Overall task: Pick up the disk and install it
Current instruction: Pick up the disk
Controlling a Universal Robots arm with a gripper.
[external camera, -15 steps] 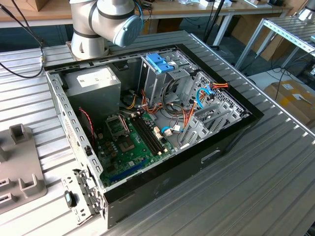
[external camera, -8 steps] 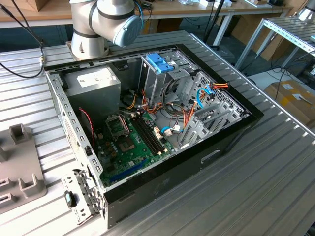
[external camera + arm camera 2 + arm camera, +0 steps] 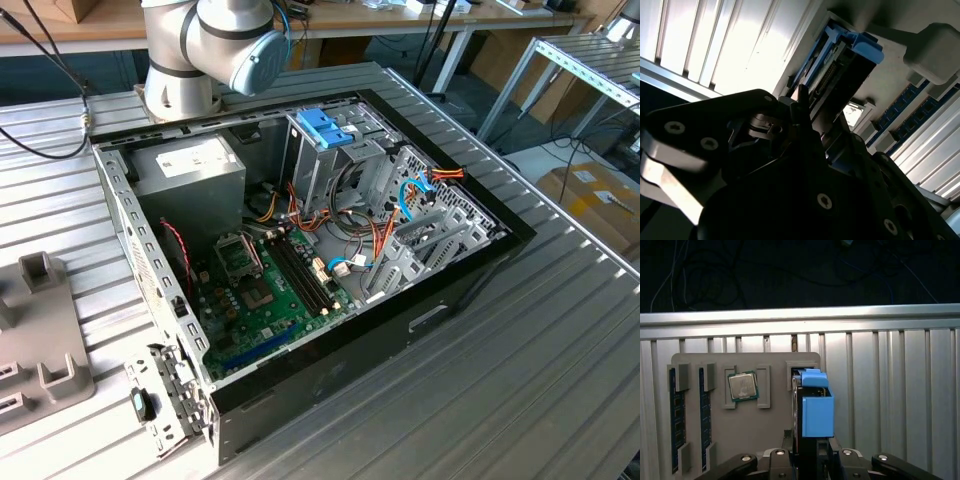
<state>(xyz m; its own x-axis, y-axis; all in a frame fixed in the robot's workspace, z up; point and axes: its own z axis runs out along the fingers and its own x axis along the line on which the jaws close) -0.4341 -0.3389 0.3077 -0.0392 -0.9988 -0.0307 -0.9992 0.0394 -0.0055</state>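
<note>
The disk (image 3: 814,407) stands on edge in its light-blue carrier, its far end at a slot of the grey parts tray (image 3: 770,440). My gripper (image 3: 810,452) is shut on the disk's near end, one black finger on each flat side. In the second wrist view the disk (image 3: 842,70) runs away from the gripper (image 3: 804,107), with the blue carrier tab at its far tip. I cannot tell whether the disk still rests in the slot or is lifted off it.
The tray also holds two memory sticks (image 3: 676,420) and a processor chip (image 3: 742,386). In the exterior view the tray (image 3: 40,340) lies at the left of the open computer case (image 3: 300,250); its grey drive cage carries a blue latch (image 3: 325,128). The arm's base (image 3: 190,60) stands behind.
</note>
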